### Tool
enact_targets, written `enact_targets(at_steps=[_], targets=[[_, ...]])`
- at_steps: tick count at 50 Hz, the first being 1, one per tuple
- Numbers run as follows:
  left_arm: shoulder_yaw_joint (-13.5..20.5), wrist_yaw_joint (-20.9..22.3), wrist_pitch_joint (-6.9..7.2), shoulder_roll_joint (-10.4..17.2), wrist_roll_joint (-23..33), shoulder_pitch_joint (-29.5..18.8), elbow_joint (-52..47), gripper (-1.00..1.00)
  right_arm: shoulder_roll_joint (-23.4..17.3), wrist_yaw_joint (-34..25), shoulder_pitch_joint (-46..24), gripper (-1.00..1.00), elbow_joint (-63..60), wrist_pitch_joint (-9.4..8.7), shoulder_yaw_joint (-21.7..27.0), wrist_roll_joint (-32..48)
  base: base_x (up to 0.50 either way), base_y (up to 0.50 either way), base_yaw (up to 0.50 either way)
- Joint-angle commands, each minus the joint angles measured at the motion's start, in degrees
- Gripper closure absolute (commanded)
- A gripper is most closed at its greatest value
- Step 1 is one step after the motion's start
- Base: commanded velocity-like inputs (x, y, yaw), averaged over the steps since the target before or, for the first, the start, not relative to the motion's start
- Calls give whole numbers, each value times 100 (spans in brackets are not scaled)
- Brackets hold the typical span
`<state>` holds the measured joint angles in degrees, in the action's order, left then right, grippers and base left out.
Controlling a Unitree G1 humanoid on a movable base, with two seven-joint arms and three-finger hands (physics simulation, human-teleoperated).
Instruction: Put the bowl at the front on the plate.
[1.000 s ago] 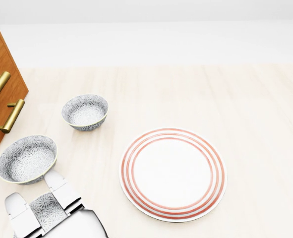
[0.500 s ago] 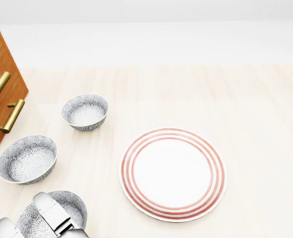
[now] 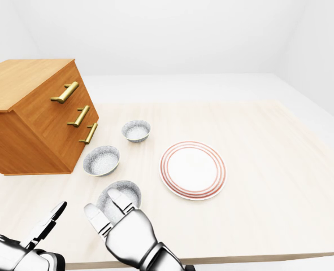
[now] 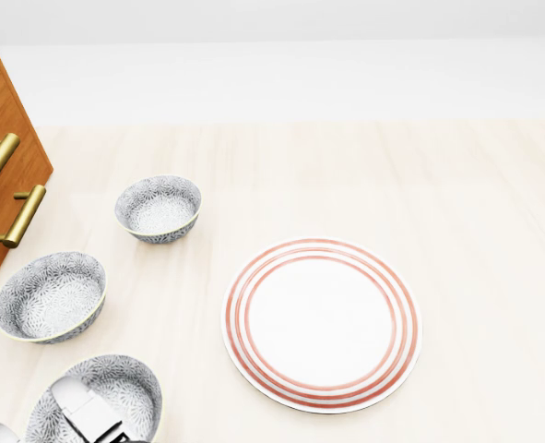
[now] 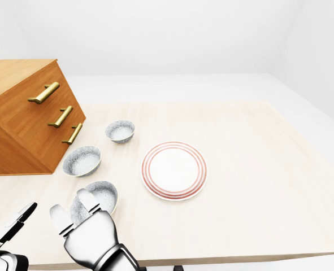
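My right hand (image 3: 127, 232) unclenched, fingers at the near bowl (image 4: 126, 386), left hand (image 3: 21, 249) released too, plate (image 3: 192, 170) right of it

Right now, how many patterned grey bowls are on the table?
3, left of the red-ringed white plate in the left-eye view: top bowl, middle bowl beside the wooden drawer chest, bottom bowl partly behind a robot hand. None looks hidden.
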<state>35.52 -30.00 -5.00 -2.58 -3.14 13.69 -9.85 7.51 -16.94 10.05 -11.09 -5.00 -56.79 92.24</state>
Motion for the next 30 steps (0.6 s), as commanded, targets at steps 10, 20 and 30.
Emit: enact_targets(at_steps=[10,20,30], targets=[[34,0,0,-32,-164,-17,-90,-100,12,157,-37,-100,266,0,64,-278,0,0,0],[49,0,0,-47,-181,26,-218,-100,127,283,-64,-100,483,0,182,-420,0,0,0],[14,0,0,-5,-164,-31,-19,-100,93,628,-27,-100,504,0,208,-712,0,0,0]])
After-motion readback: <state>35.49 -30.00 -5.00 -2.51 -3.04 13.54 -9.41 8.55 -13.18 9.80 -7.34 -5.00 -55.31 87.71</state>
